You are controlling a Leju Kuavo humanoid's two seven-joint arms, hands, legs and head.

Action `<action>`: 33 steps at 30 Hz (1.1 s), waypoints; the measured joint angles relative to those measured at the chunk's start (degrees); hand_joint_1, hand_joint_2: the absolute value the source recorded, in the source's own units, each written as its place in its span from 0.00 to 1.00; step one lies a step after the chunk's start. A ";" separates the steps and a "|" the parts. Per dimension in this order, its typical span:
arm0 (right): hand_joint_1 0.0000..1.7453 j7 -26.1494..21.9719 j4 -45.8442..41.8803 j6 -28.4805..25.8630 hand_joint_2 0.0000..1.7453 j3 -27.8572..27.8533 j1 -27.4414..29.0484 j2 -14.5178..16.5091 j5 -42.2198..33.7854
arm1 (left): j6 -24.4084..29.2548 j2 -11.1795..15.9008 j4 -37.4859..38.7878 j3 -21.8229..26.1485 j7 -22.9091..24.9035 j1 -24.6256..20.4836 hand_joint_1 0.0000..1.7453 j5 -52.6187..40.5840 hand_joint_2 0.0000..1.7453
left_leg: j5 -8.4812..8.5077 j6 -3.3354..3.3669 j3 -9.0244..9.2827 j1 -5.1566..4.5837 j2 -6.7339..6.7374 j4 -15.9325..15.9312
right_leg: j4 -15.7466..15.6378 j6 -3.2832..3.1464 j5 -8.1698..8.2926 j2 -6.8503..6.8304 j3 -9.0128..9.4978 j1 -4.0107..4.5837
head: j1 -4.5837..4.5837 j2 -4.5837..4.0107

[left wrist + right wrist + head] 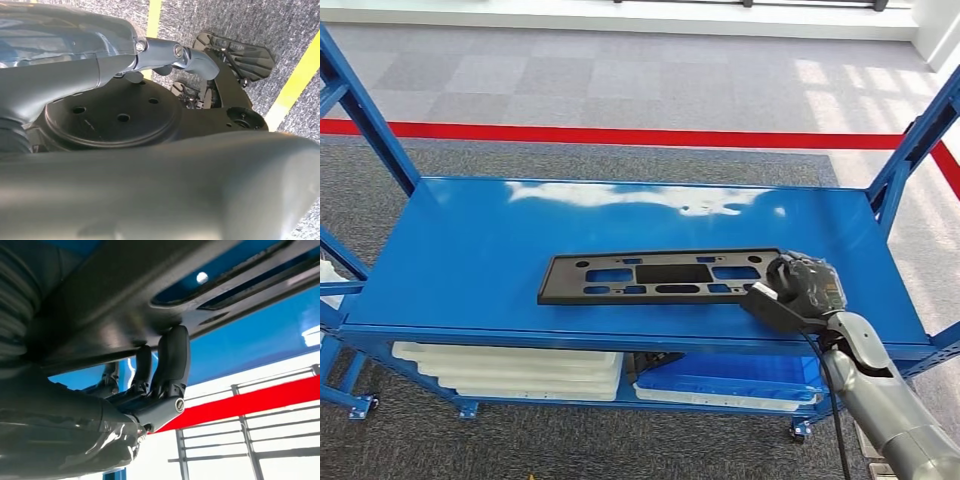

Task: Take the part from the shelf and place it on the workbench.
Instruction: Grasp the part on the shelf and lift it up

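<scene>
The part (pixel 660 275) is a long flat black plate with several cut-outs, lying lengthwise on the blue shelf top (pixel 471 250) near its front edge. My right hand (pixel 803 285) grips the plate's right end. In the right wrist view dark fingers (pixel 171 360) press on one face of the part (pixel 113 290) and the thumb lies along the other. My left hand (pixel 113 65) hangs beside my body with its fingers stretched out and nothing in them.
Blue slanted uprights (pixel 365 110) (pixel 916 140) frame both ends of the shelf. On the level below lie stacked white trays (pixel 509 365) and a blue bin (pixel 727 380). A red line (pixel 622 133) runs across the carpet behind.
</scene>
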 joint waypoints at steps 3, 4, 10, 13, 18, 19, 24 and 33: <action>1.00 -0.27 -0.76 -0.64 1.00 -0.17 0.35 0.01 0.29 | 0.12 0.00 0.00 -0.03 -0.05 0.00 0.00 -0.01 0.00 | 0.00 0.00 0.00 0.01 0.00 0.00 | 0.00 0.00 0.00 0.00 0.01 0.00 | 0.00 0.00; 1.00 -0.33 -1.04 -0.88 1.00 -0.26 0.53 0.01 0.31 | 0.19 0.00 0.00 -0.03 -0.06 0.00 0.00 -0.01 0.00 | 0.00 0.00 0.00 0.00 0.00 0.00 | 0.00 0.00 0.00 0.00 0.01 0.00 | 0.00 0.00; 1.00 -1.18 -2.19 -1.90 1.00 -0.85 1.90 0.11 0.42 | 0.63 -0.02 0.00 -0.03 -0.07 0.01 0.00 0.00 0.00 | 0.00 0.00 -0.01 -0.01 0.00 0.00 | 0.00 0.00 0.00 0.00 0.01 -0.01 | 0.00 0.00; 1.00 -1.19 -2.90 -2.26 1.00 -1.06 2.57 0.15 0.47 | 0.69 -0.02 0.00 -0.03 -0.07 0.01 0.00 0.02 0.00 | 0.00 0.00 0.00 -0.01 0.00 0.00 | 0.00 0.00 0.00 0.00 0.00 -0.01 | 0.00 0.00; 1.00 -1.27 -5.39 -2.72 1.00 -1.62 4.24 0.16 0.01 | 0.78 -0.02 0.00 0.01 -0.09 0.02 0.00 0.10 0.00 | 0.00 0.00 -0.01 0.00 0.00 0.00 | 0.00 0.00 0.00 0.00 0.00 0.01 | 0.00 0.00; 1.00 -1.27 -6.12 -2.75 1.00 -1.76 4.68 0.17 -0.26 | 0.78 -0.02 0.00 0.02 -0.09 0.02 0.00 0.14 0.00 | 0.00 0.00 -0.01 0.00 0.00 0.00 | 0.00 0.00 0.00 0.00 0.00 0.01 | 0.00 0.00; 1.00 -1.29 -10.00 -2.66 1.00 -2.49 7.02 0.41 -1.65 | 0.78 -0.01 0.00 0.09 -0.26 0.03 0.00 0.31 0.00 | 0.00 0.00 -0.06 0.00 -0.01 0.00 | 0.00 0.00 0.00 -0.01 -0.03 0.01 | 0.00 0.00; 1.00 -1.96 -19.25 -2.83 1.00 -4.46 11.03 0.99 -5.70 | 0.84 -0.01 0.00 0.40 -1.07 0.04 0.00 0.43 0.00 | 0.00 0.00 -0.13 -0.01 -0.01 0.00 | 0.00 0.00 0.00 -0.01 -0.10 0.00 | 0.00 0.00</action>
